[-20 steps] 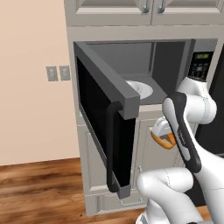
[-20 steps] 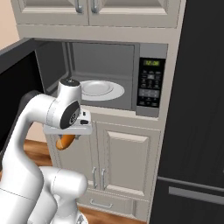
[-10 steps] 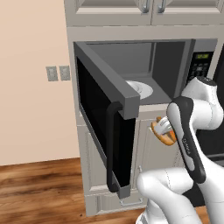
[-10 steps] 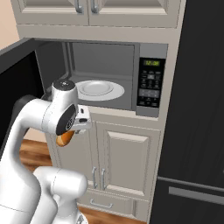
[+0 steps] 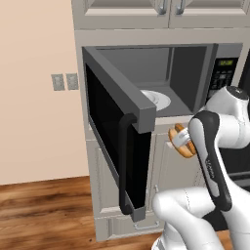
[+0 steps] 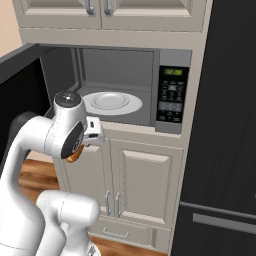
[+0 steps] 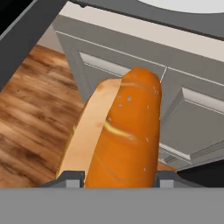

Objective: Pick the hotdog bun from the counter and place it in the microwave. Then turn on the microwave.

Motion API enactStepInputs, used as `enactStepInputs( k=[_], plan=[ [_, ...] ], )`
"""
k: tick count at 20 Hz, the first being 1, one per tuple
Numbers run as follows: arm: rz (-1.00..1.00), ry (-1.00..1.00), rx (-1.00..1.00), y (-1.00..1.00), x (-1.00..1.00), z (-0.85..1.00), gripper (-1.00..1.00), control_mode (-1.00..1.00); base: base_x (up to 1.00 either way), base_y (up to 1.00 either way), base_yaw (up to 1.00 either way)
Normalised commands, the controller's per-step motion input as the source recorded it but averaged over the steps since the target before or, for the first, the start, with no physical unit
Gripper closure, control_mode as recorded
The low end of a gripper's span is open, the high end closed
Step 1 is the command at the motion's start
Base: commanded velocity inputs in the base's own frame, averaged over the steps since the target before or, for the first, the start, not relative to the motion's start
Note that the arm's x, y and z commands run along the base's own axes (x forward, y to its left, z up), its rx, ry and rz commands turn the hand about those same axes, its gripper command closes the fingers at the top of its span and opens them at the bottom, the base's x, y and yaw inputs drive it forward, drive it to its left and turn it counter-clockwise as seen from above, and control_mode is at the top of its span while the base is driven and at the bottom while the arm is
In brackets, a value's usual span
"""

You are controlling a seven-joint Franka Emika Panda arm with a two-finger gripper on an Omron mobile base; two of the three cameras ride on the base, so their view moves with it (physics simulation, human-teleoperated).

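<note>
The hotdog bun (image 7: 122, 140), tan-orange and speckled, lies lengthwise between my fingertips (image 7: 70, 178), and my gripper (image 7: 118, 179) is shut on it. In the left base view the hotdog bun (image 5: 181, 141) hangs just below the front lip of the microwave (image 5: 190, 73), in front of the pale cabinet doors. The microwave's door (image 5: 117, 141) stands swung open to the left. A white glass plate (image 6: 112, 102) lies inside the microwave (image 6: 117, 65). From the right, a sliver of the hotdog bun (image 6: 75, 157) peeks out under my wrist. The counter is out of view.
The keypad with green display (image 6: 172, 97) sits right of the cavity. A tall black fridge (image 6: 225, 130) stands at the far right. Pale cabinet doors (image 6: 142, 175) are below, wood floor (image 5: 44, 210) to the left, and wall switches (image 5: 63, 81) beyond the door.
The arm has lifted the bun slightly, closer to the microwave's lower lip. The grip on it is unchanged and the door has not moved.
</note>
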Motion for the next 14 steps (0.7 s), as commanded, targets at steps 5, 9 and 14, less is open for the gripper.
enactStepInputs(
  k=[5,9,14],
  plan=[
    [-0.01,0.00,0.05,0.00,0.17,0.22,1.00,-1.00,0.00,0.00,0.00],
    [-0.04,0.00,0.04,0.00,0.19,0.23,1.00,-1.00,0.00,0.00,0.00],
    [-0.09,-0.04,0.02,0.10,0.18,0.08,1.00,-1.00,0.00,0.00,0.00]
  ],
)
